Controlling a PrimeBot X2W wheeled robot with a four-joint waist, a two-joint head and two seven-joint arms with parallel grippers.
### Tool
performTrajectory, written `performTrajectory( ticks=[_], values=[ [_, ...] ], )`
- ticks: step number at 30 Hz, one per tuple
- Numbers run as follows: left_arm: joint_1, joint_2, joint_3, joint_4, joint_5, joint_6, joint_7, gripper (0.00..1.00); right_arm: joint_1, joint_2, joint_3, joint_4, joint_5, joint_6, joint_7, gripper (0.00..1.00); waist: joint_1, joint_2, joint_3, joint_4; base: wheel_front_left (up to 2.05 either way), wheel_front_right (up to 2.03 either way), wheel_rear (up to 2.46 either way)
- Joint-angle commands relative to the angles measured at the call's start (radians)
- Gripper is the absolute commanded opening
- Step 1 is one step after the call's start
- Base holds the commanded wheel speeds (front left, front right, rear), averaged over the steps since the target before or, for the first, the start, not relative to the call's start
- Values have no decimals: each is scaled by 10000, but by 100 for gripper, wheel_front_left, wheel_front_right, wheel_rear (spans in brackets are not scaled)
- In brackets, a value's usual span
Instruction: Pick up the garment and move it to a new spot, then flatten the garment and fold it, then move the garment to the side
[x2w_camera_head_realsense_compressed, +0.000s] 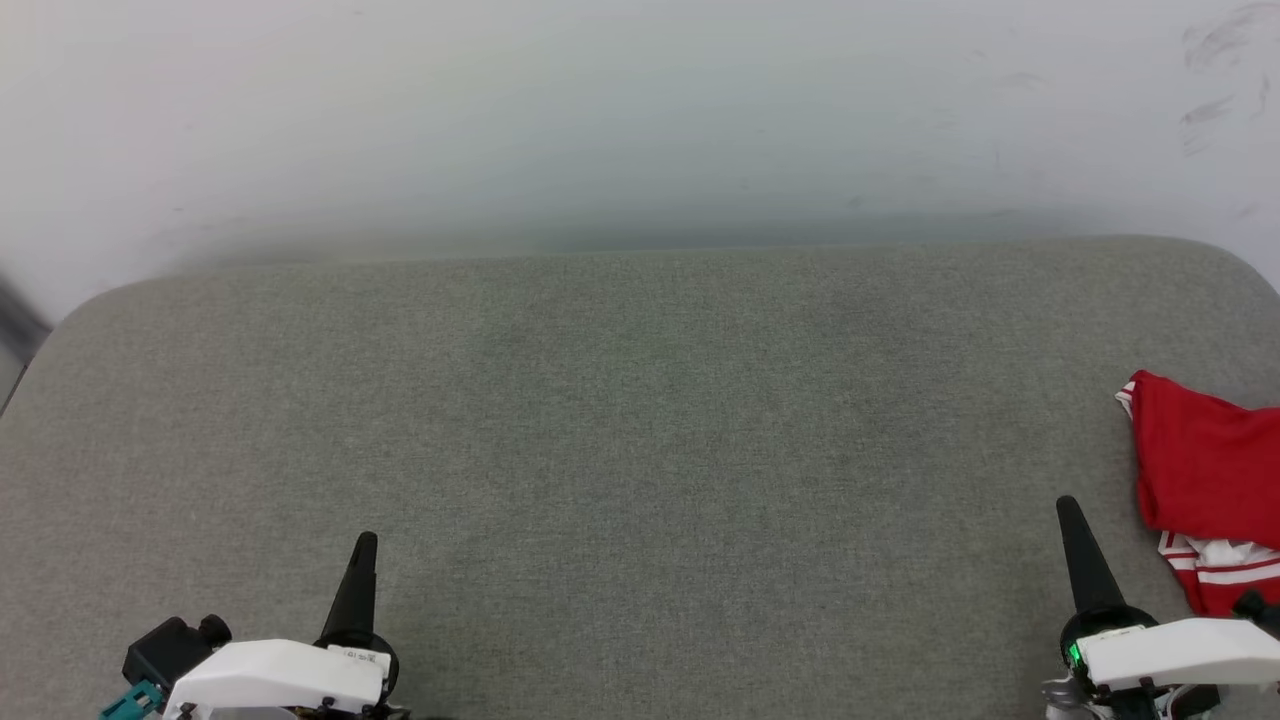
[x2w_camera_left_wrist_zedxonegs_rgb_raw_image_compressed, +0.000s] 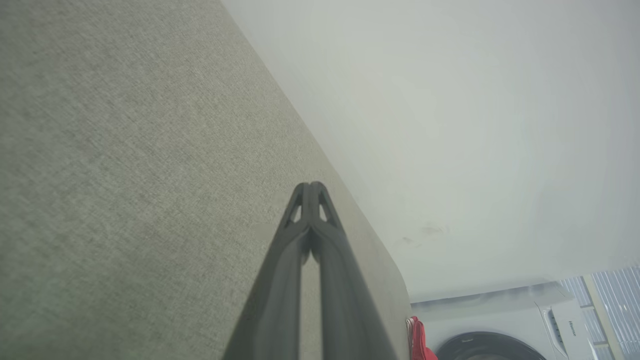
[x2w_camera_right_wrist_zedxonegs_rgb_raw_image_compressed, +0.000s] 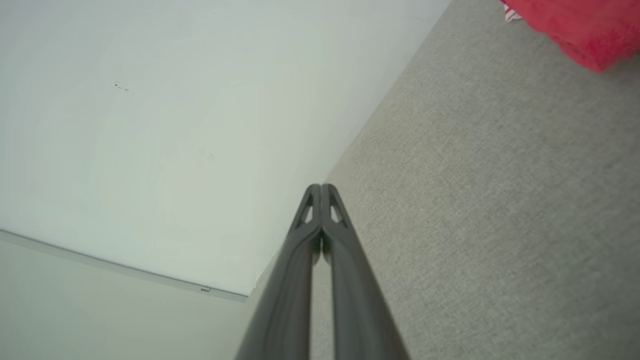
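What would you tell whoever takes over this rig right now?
Left gripper: shut, empty, over the near left of the grey surface.
Right gripper: shut, empty, just left of the garment, apart from it.
Garment: rumpled heap at the surface's right edge, partly cut off in the head view.
Done: nothing clearly; it does not look flattened or neatly folded.
Left: probably everything: pick up, move, flatten, fold, set aside.

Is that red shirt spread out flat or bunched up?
Gathered up, not spread: the garment lies in a compact heap, red cloth overlapping its striped trim. Whether neatly folded, cannot tell.
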Motion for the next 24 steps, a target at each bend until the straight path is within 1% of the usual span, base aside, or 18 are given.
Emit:
performTrajectory(
  ticks=[1,24],
  values=[
    [-243,26,66,-52,-212,-62,46,0,-283,-83,-38,-55,218,1,56,0,0,0,1,1,0,0,0],
    [-658,5,329,235,-2428,-324,627,0,-632,-59,-138,223,2401,1,632,0,0,0,12,6,0,0,0]
  ],
)
